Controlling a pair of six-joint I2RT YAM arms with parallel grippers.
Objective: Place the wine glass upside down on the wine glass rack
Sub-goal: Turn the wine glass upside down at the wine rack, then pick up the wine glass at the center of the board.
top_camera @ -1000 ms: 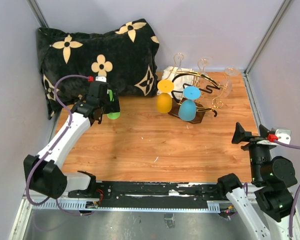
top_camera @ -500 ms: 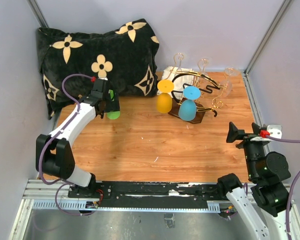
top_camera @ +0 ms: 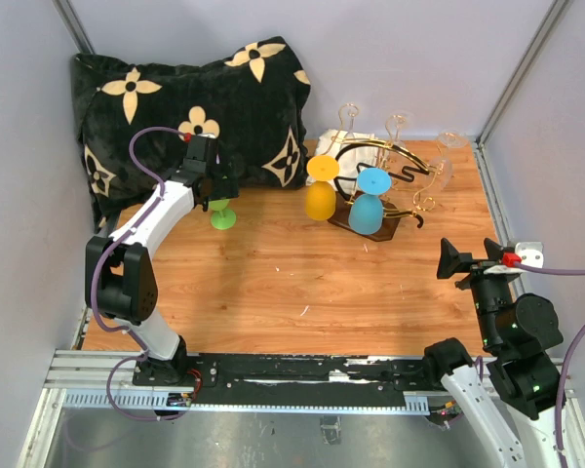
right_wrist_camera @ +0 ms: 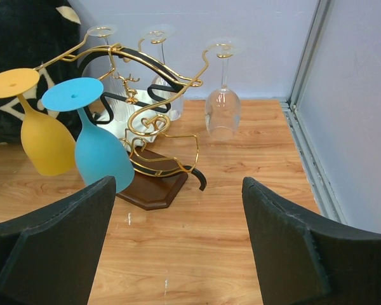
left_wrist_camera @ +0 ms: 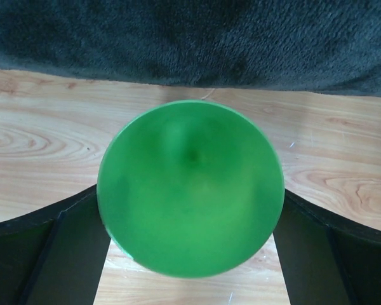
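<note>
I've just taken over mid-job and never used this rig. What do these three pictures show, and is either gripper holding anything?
Two robot arms are bolted at the near edge of a wooden table. The overhead picture shows both; the other two come from a camera on each wrist. The left gripper is open around a green wine glass by the black pillow, not closed on it. The right gripper is open and empty, facing the wine glass rack, where a yellow glass, a blue glass and three clear glasses hang upside down.

Green wine glass [left_wrist_camera: 190, 190], yellow glass [right_wrist_camera: 46, 143], blue glass [right_wrist_camera: 101, 159], gold-and-black rack [right_wrist_camera: 151, 185], black cushion [top_camera: 175, 78] with tan flowers
</note>
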